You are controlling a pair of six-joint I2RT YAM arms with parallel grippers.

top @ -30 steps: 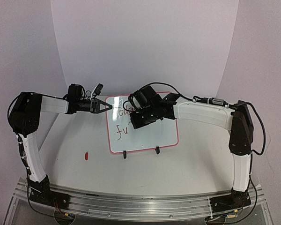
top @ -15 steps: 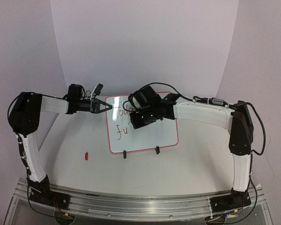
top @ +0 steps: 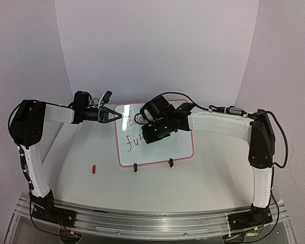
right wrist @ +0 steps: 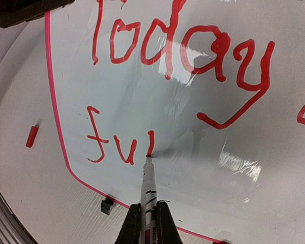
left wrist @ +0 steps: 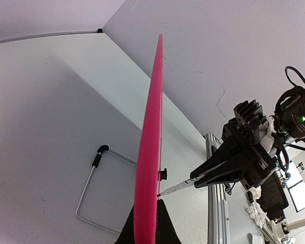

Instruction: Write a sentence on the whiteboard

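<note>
The whiteboard [top: 162, 150] stands tilted on the table, white with a thin pink frame. My left gripper [top: 114, 116] is shut on its upper left edge; the left wrist view shows the frame [left wrist: 151, 152] edge-on between the black fingers [left wrist: 168, 229]. My right gripper [right wrist: 148, 211] is shut on a white marker [right wrist: 148, 183], whose red tip touches the board [right wrist: 193, 168] at the foot of an "l". The sentence [right wrist: 183, 51] reads "Today" on the upper line, with "ful" [right wrist: 117, 142] below it. From above, the right gripper [top: 148, 136] covers the middle of the writing.
A red marker cap [top: 93, 169] lies on the table left of the board, also in the right wrist view [right wrist: 32, 136]. Two black clip feet [top: 135, 167] hold the board's lower edge. A wire stand [left wrist: 91, 178] lies behind the board. A metal rail [top: 142, 218] runs along the near edge.
The right gripper has shifted slightly down along the board. A new stroke, the "l", now follows "fu". The left arm has not moved.
</note>
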